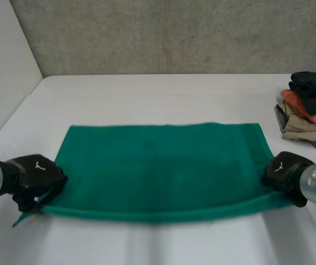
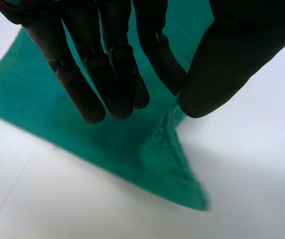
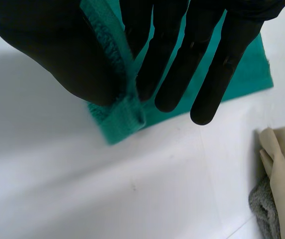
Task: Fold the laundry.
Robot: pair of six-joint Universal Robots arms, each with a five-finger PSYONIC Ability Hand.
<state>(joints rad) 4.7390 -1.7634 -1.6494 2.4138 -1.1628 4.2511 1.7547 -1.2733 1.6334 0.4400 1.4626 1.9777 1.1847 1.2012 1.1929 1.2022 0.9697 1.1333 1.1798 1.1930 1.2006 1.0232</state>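
Head view: a green terry towel (image 1: 163, 165) lies spread on the white desk (image 1: 147, 94), a wide rectangle whose long axis runs from the left arm's side across to the right arm's side. Its short edges point away toward the grey concrete wall (image 1: 174, 33). The towel sits in the near half of the desk, between the two hands.

The black left hand (image 1: 36, 176) is at the towel's near left corner. In the left wrist view its fingers (image 2: 90, 94) reach out over the green pile (image 2: 58, 114), and the fingertip nearest the thumb (image 2: 222, 69) meets it with a ridge of cloth nipped between them. The pointed tip of the corner sticks out past the pinch, beyond the fingertips, over bare desk.

The towel's near long edge bows slightly between the hands.

The black right hand (image 1: 285, 172) is at the near right corner. In the right wrist view the thumb (image 3: 58, 55) presses the towel's thick hem (image 3: 122, 119) against the nearest of the fingers (image 3: 182, 64). The other fingers lie straight over the cloth, and the corner juts out just past the thumb.

A stack of folded clothes (image 1: 312, 107), dark on top of orange and beige, sits at the desk's far right, well apart from the towel.
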